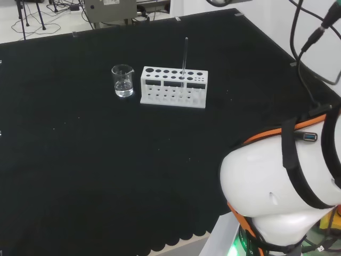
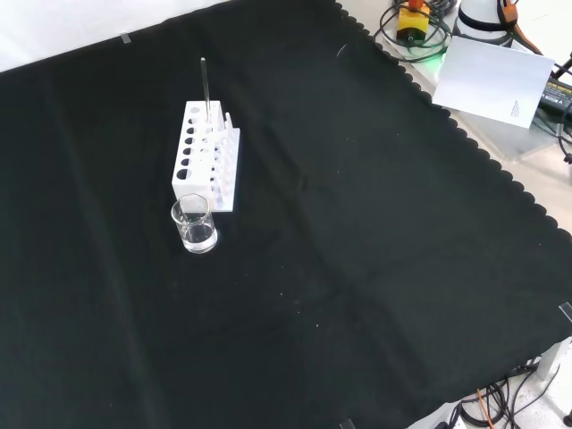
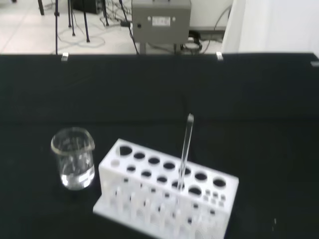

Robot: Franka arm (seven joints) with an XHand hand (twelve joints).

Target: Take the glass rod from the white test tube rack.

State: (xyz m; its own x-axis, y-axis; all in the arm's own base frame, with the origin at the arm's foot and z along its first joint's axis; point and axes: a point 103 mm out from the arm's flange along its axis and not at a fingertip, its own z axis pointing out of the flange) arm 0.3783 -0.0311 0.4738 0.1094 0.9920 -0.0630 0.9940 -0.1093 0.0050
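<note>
We should come straight down over the upright glass rod (image 1: 185,60) in the white rack (image 1: 174,88), clear of the beaker (image 1: 123,81); finger state: cannot tell.

1. We take this for a robotics lab; a table (image 1: 80,176) under black cloth bears a white test tube rack (image 1: 173,88), a glass rod (image 1: 185,56) and a clear beaker (image 1: 123,81).
2. Behind it we see a grey equipment box (image 3: 160,21), stand legs and loose cables (image 1: 58,6) on a pale floor.
</note>
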